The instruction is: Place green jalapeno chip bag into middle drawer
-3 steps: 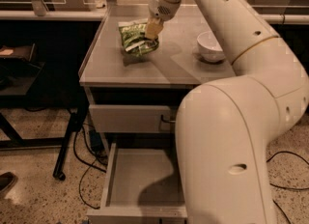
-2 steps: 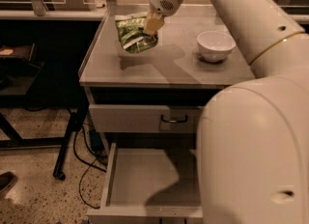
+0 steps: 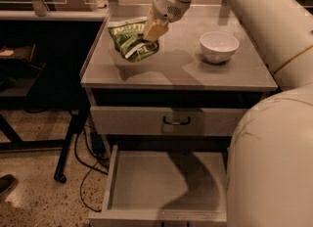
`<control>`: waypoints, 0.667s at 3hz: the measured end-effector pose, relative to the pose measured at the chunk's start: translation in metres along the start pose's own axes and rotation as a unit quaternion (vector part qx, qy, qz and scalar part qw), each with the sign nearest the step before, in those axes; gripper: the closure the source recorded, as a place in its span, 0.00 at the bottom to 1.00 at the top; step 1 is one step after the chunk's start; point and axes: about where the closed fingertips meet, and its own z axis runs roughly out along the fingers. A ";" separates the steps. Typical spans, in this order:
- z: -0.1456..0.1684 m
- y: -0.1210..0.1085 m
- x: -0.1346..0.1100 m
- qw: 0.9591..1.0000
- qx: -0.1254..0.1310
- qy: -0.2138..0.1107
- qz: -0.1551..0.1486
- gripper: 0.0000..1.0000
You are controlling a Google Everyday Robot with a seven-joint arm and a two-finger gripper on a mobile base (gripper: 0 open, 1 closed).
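Note:
The green jalapeno chip bag (image 3: 131,40) hangs crumpled in my gripper (image 3: 152,31), lifted a little above the left part of the cabinet top (image 3: 166,72); its shadow falls on the top below it. The gripper is shut on the bag's right edge. The middle drawer (image 3: 161,184) is pulled open low in the view, below and in front of the cabinet, its flat grey bottom bare and partly in my arm's shadow.
A white bowl (image 3: 219,46) stands on the right of the cabinet top. A shut grey drawer front with a dark handle (image 3: 177,121) sits above the open drawer. My white arm (image 3: 274,138) fills the right side. Cables (image 3: 85,165) lie on the floor at left.
The bag has been lifted off the cabinet top and carried toward the front left, with the gripper shut on it. The view has not shifted, and the bowl sits in about the same place.

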 end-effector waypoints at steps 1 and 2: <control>-0.014 0.013 0.001 1.000 0.000 0.005 0.005 1.00; -0.057 0.061 -0.005 0.999 0.015 0.006 0.040 1.00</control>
